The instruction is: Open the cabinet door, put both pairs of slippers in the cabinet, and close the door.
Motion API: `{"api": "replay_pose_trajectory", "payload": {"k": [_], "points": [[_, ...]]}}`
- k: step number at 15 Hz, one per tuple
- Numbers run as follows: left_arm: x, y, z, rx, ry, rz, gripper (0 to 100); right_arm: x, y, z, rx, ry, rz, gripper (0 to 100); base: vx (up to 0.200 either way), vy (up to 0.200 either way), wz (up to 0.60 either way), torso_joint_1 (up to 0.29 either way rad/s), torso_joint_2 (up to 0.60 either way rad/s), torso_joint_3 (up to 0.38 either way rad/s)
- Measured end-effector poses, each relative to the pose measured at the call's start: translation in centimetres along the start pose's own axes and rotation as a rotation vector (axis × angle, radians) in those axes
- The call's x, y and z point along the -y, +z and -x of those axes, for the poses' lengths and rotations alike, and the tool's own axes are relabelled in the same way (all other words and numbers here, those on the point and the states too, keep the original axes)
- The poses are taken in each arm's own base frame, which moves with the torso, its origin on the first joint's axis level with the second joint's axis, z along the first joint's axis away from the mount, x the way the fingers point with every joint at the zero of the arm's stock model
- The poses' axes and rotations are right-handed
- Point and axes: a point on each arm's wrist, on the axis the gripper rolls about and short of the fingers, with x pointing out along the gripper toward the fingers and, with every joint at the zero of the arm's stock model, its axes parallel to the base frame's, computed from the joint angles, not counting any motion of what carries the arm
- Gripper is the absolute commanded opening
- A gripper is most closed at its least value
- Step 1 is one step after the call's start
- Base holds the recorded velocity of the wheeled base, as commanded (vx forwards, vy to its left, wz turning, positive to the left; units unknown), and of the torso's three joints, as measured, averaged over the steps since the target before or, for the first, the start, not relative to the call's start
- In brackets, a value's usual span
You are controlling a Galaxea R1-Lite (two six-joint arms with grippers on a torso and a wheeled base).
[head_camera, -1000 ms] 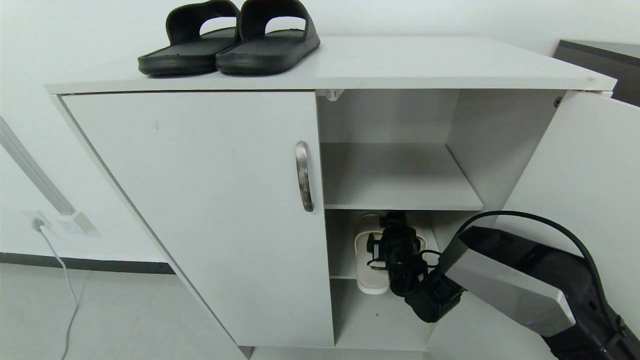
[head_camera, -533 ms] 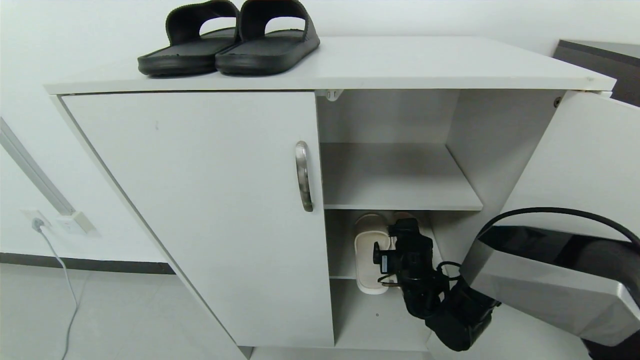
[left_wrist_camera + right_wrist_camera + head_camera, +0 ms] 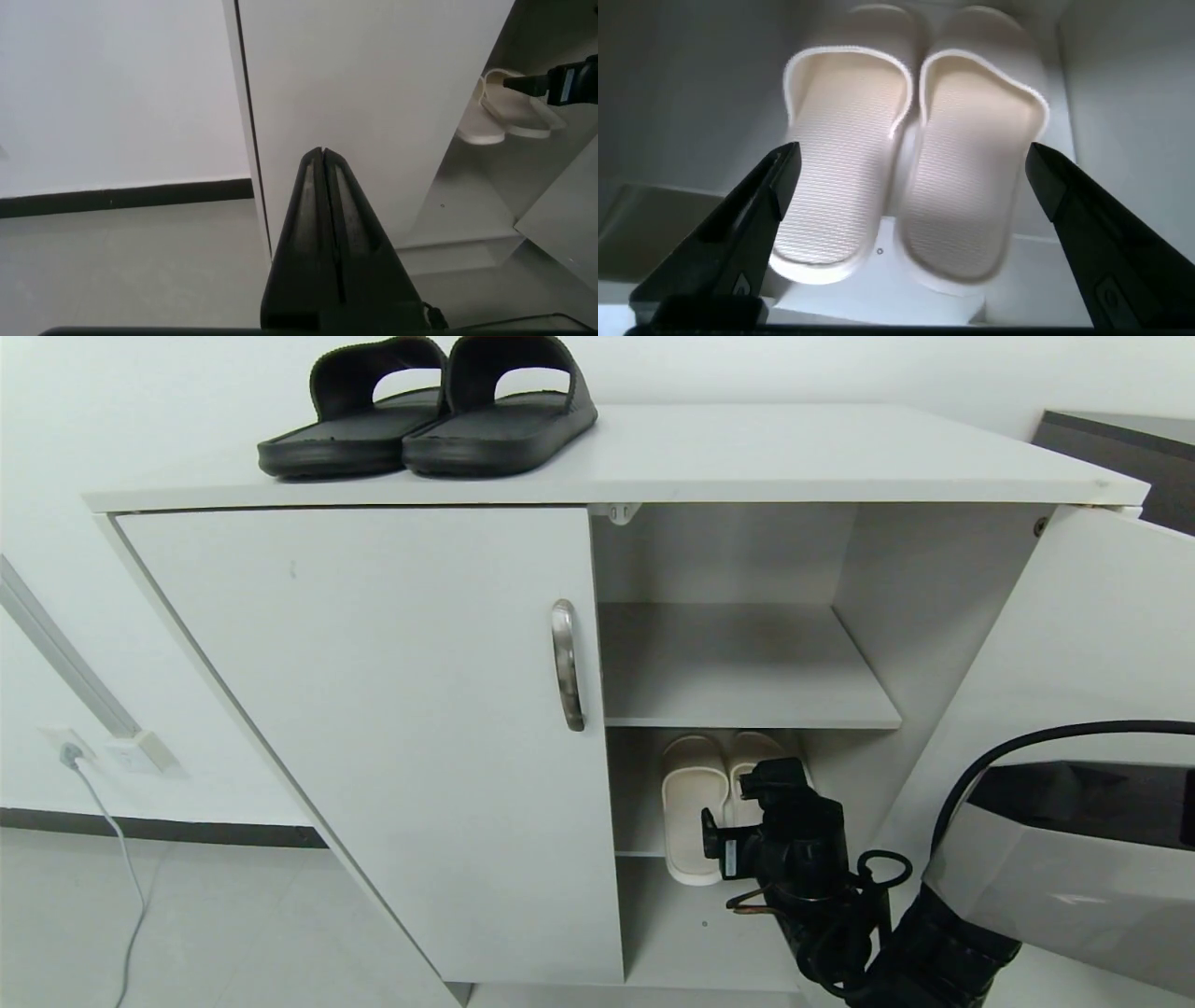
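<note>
A pair of black slippers (image 3: 429, 406) was seen side by side on top of the white cabinet (image 3: 794, 453), toward the 11 o'clock corner of that top. The cabinet's left door (image 3: 373, 728) was shut, with its metal handle (image 3: 566, 665) upright near the door's 3 o'clock edge. The right door (image 3: 1083, 625) was swung open.

Inside, under the upper shelf (image 3: 747, 663), a pair of cream slippers (image 3: 695, 803) was laid side by side on the lower shelf (image 3: 635, 840). The toes were pointed into the cabinet and the heels were projected a little past the shelf's front edge.

The right claw (image 3: 912, 154) was held released, its fingers (image 3: 747, 224) spread wide. It was placed just in front of the cream slippers, at their 6 o'clock, and nothing was grasped by it.

The left claw (image 3: 322, 161) was clenched on nothing and held low before the shut left door.
</note>
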Motion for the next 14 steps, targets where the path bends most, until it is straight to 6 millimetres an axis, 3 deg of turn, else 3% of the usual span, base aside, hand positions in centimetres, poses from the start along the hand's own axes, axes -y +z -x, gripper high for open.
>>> {"api": "replay_pose_trajectory", "payload": {"k": [3, 10, 14], "points": [[0.0, 0.0, 0.0, 0.0, 0.0, 0.0, 0, -0.06, 0.05, 0.1, 0.001, 0.003, 0.0, 100, 0.0, 0.0, 0.0, 0.0, 0.0, 0.0], [0.0, 0.01, 0.0, 0.001, -0.001, 0.0, 0, 0.04, -0.12, 0.19, -0.003, 0.001, 0.003, 100, -0.2, 0.0, 0.0, 0.002, 0.0, 0.003], [0.0, 0.01, 0.0, 0.001, -0.001, -0.003, 0, 0.08, -0.34, 0.18, -0.005, 0.002, 0.005, 100, 0.0, 0.0, 0.0, 0.0, 0.0, 0.0]]}}
